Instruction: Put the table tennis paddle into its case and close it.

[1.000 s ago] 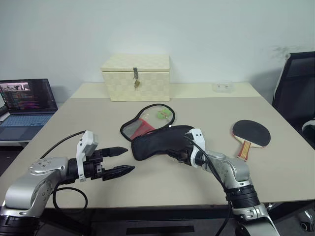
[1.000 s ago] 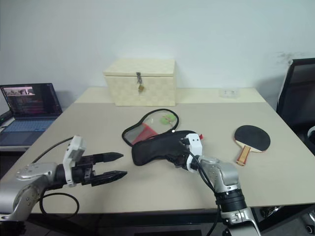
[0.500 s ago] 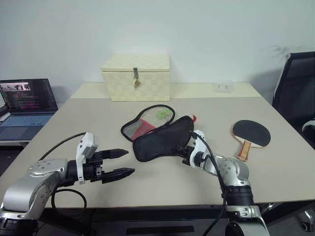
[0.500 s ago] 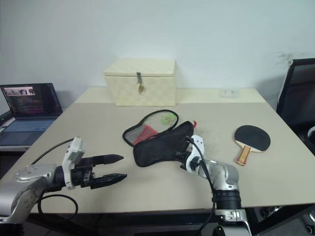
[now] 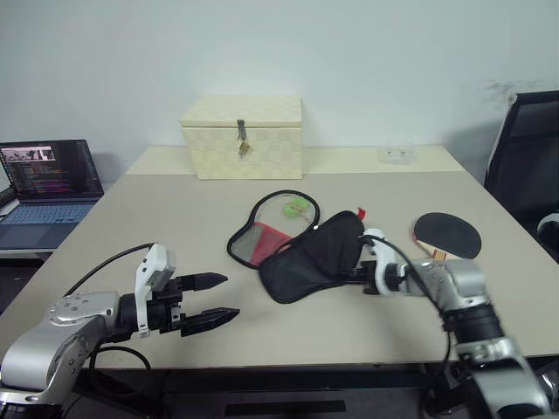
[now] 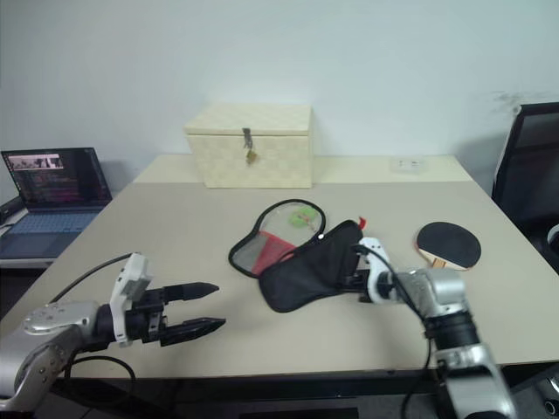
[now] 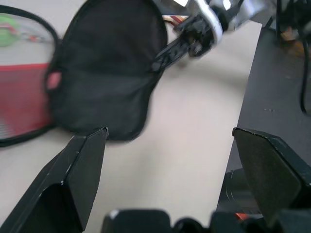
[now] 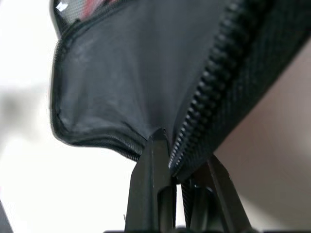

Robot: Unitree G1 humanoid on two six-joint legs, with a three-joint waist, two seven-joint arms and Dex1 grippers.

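Nothing here can be read: the laptop [image 5: 48, 179] screen, far off beyond the left claw [image 5: 212, 299], shows only tiny blurred coloured lines.

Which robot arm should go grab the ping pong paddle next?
Probably the left. The right gripper is busy pinching the case's zip edge, holding its flap up. The left gripper is open and empty, though the table tennis paddle lies far off, beyond the right arm, so it's a long reach.
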